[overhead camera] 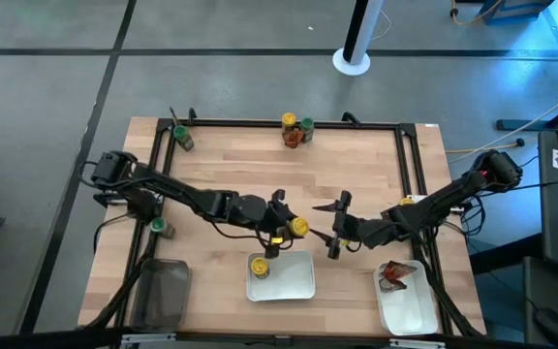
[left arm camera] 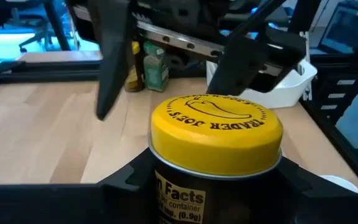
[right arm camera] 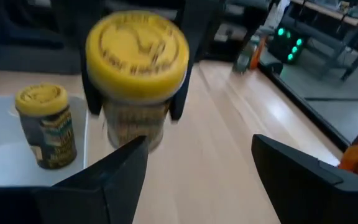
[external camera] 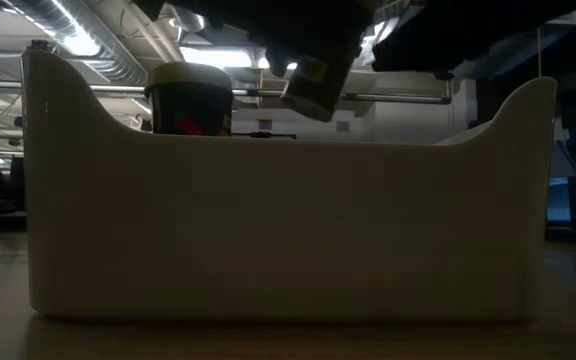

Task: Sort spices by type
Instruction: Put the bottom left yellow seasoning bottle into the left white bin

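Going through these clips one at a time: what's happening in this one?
The left gripper holds a yellow-capped jar in the air just beyond the middle tray, where another yellow jar already stands. The right gripper hangs open beside it, holding nothing. Red packets lie in the right tray. Still out on the table: a green-capped jar at the left edge, one at the far left corner, and a mixed cluster at the far edge.

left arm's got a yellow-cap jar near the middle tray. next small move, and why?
Probably hold it out to the right gripper, between its open fingers, to hand it over. The left gripper holds the held yellow-cap jar just off the tray's far edge, above the table. The right gripper is moving in open to take the jar, so hold it steady.
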`<state>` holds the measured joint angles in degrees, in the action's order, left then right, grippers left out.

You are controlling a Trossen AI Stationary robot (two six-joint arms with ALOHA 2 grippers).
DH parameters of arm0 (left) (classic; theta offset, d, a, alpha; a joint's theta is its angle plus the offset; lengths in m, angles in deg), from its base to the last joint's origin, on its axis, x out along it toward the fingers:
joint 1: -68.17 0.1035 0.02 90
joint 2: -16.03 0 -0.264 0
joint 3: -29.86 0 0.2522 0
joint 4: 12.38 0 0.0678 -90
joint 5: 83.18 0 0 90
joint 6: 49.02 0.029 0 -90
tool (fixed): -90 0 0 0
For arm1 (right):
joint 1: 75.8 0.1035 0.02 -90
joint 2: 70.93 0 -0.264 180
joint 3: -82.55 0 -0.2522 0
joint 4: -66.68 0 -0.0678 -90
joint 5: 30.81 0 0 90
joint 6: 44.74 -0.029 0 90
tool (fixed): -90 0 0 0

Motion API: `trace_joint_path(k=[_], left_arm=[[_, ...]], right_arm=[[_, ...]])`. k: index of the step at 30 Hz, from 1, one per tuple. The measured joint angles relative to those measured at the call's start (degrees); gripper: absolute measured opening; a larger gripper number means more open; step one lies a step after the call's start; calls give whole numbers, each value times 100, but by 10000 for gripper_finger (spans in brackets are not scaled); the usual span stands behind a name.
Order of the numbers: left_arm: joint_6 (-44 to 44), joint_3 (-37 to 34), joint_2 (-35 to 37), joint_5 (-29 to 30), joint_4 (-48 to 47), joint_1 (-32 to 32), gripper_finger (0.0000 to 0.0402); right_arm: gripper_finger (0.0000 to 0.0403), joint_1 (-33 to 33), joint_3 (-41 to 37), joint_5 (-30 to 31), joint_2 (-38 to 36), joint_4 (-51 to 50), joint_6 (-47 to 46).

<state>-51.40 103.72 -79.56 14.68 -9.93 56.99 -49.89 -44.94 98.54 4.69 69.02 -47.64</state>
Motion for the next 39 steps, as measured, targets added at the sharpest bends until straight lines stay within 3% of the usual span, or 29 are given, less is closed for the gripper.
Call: trace_joint_path(k=[8, 27, 33, 39], left_arm=[[137, 0, -63, 4, 227, -8, 171], [435, 0, -40, 163, 220, -20, 171], [438, 2, -26, 96, 200, -39, 171], [436, -11, -54, 301, -11, 14, 171]], right_arm=[[287, -2, 20, -150, -315, 71, 57], [287, -9, 101, -302, -302, -8, -113], [301, -102, 101, -1159, -302, 224, -128], [334, -168, 129, -1325, -320, 753, -147]])
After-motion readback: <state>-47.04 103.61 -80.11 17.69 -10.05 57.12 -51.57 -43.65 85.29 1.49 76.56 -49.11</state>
